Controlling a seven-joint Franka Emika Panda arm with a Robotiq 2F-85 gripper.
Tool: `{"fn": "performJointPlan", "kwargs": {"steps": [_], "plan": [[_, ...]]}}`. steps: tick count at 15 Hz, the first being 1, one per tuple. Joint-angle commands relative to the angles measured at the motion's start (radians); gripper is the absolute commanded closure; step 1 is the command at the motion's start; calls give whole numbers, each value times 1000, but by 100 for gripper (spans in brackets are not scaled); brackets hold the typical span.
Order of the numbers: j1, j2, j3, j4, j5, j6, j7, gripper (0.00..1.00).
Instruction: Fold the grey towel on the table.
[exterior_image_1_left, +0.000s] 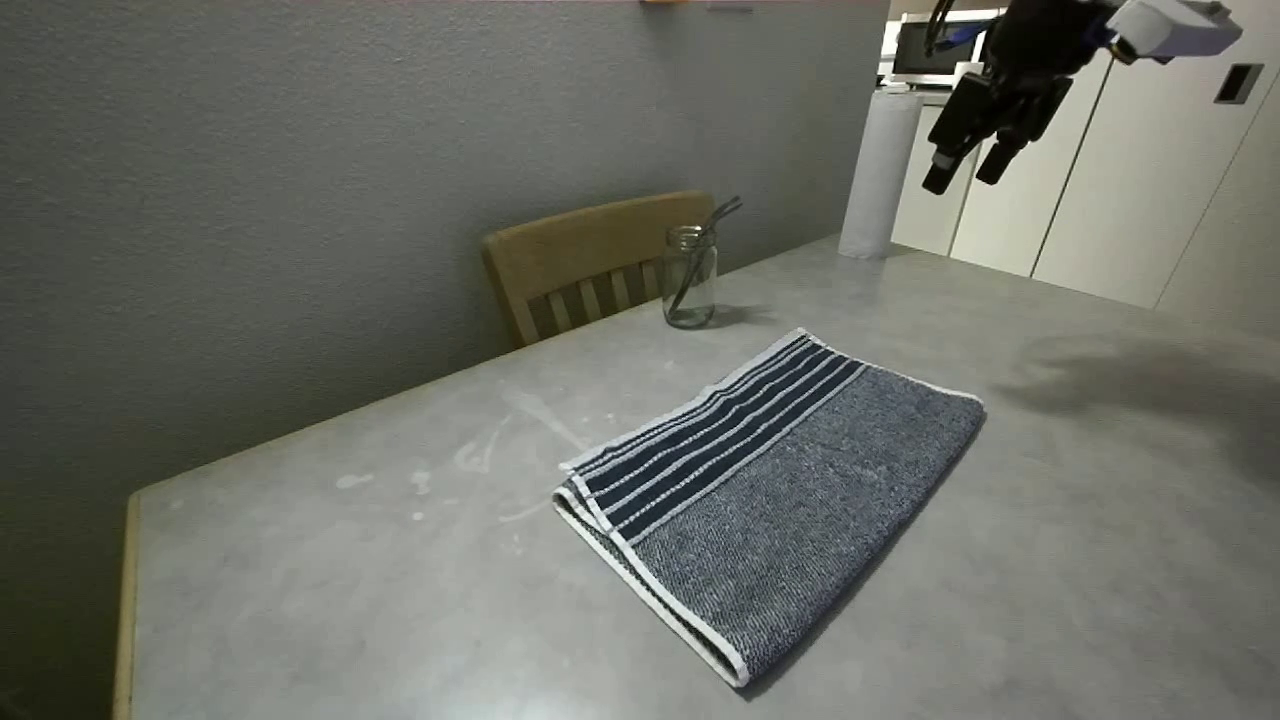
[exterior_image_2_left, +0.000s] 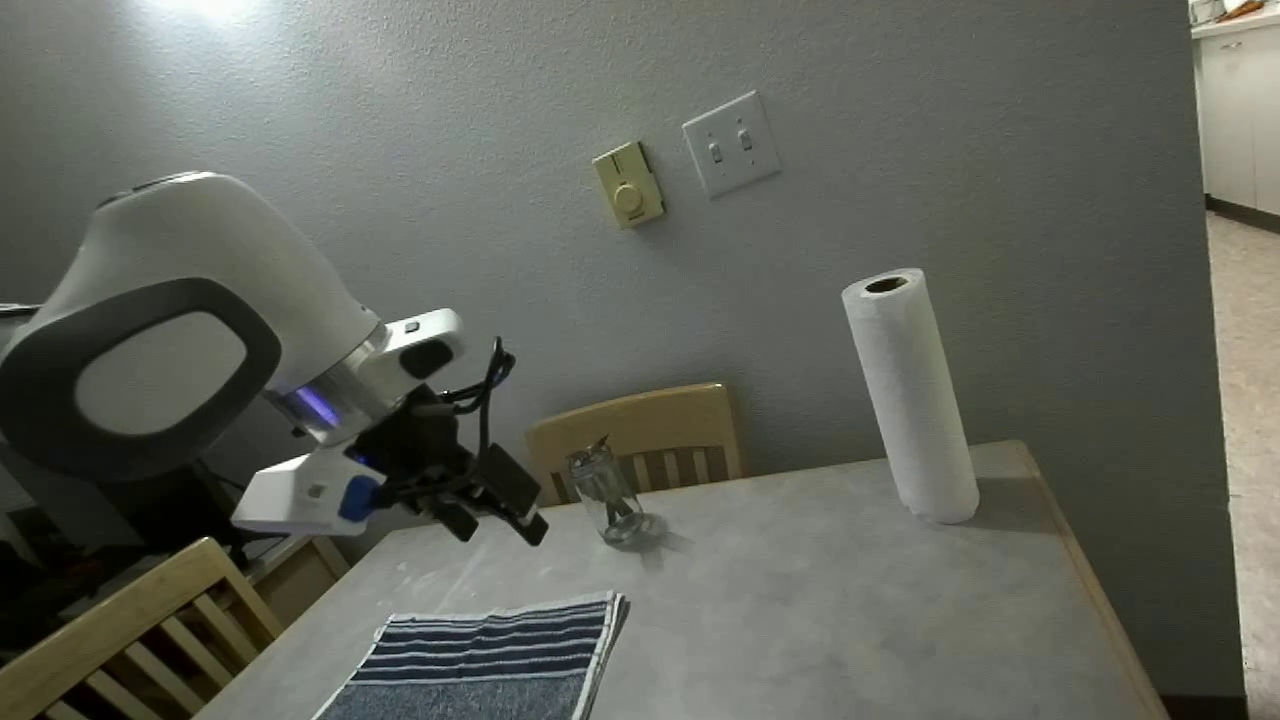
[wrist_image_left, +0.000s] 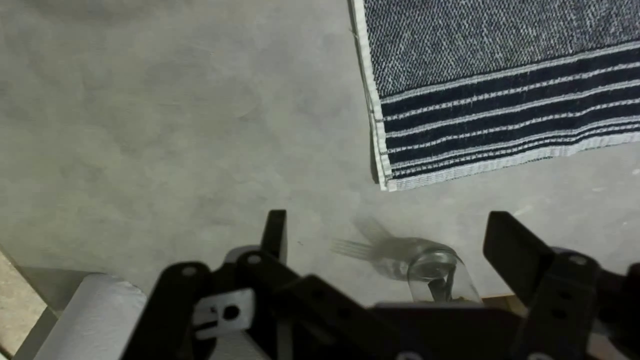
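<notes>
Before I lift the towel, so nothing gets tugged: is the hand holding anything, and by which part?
Nothing is held: the hand is open and empty, the grey towel lying on the table.

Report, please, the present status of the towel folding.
End effector open, holding nothing. Towel doubled over, lying on table. Jar near its striped end, not touching.

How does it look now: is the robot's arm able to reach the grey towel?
Probably yes. The claw hangs open and empty above the table, the grey towel lies uncovered, and the glass jar stands apart from it. The claw would likely need to move over and come down first.
</notes>
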Motion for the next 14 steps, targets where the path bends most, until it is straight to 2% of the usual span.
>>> {"fn": "performJointPlan", "kwargs": {"steps": [1, 8, 14], "plan": [[-12, -3, 15, -4, -10, 13, 11, 0], [-28, 93, 42, 48, 90, 77, -25, 0], [-62, 248, 92, 152, 159, 81, -40, 0]]}}
